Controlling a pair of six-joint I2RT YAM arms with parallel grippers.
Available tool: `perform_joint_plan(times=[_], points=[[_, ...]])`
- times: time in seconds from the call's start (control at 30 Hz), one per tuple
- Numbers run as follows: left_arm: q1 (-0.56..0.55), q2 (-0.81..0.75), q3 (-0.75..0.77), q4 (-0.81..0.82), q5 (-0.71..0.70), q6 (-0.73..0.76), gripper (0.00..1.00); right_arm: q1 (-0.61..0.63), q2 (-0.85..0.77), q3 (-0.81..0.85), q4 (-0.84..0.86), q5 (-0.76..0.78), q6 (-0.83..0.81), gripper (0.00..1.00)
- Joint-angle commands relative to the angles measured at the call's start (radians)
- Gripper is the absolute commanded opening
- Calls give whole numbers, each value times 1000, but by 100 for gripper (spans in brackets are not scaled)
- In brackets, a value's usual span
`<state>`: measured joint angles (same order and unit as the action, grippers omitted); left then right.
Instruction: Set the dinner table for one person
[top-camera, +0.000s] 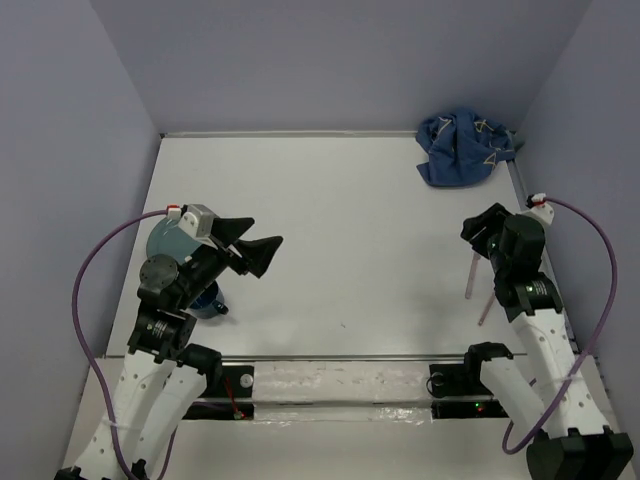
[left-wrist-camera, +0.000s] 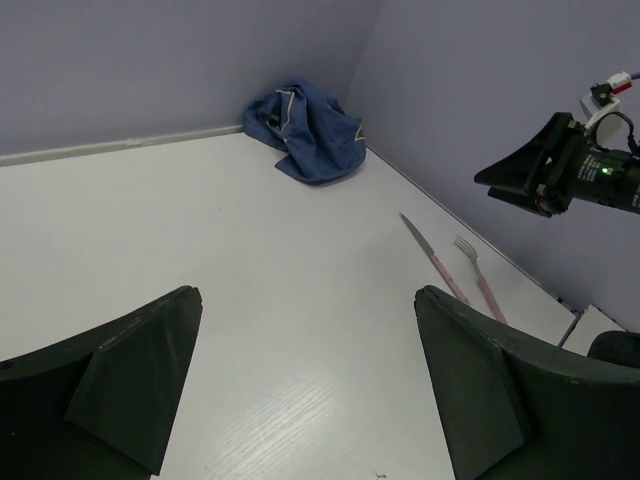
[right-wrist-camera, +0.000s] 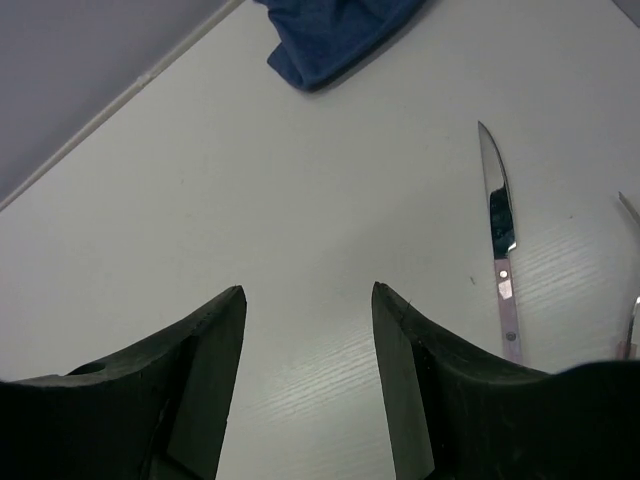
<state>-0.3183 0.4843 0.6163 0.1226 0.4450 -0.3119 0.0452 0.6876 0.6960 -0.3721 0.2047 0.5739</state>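
Near, on the dinner table (top-camera: 350, 220): 1 pale blue dish (top-camera: 163, 242) and 1 darker blue cup (top-camera: 207, 302) by the left gripper (top-camera: 258, 238), jaws spread wide, empty; 1 knife (top-camera: 468, 272) and 1 fork (top-camera: 486, 305) by the right gripper (right-wrist-camera: 308, 288), jaws parted, holding nothing. Far right corner: 1 crumpled blue cloth (top-camera: 460, 148). All apparently parked at the edges, awaiting placement centrally; no legible writing.
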Motion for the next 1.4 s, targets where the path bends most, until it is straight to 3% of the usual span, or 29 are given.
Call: perform_joint_plan(times=[0.0,0.4,0.57,0.8,1.13,1.23,1.33,1.37], points=[[7,11,14,42,46,8,99,-7,110,16,177,51,24,59],[5,-15,5,55,44,-3,99,-59,680,173,449,94,130,54],[1,-19,3,51,21,-6,99,-171,910,290,498,-16,216,56],[1,-18,3,51,9,-12,99,-229,1119,416,604,-96,325,60],[7,0,5,49,-3,-12,99,-229,1432,606,627,-183,446,59],[10,11,5,52,-2,-10,99,-229,1504,669,630,-232,455,43],[19,22,5,52,-15,-15,99,-229,1521,683,689,-309,463,0],[21,23,7,51,-25,-15,99,-229,1512,671,715,-329,465,0]])
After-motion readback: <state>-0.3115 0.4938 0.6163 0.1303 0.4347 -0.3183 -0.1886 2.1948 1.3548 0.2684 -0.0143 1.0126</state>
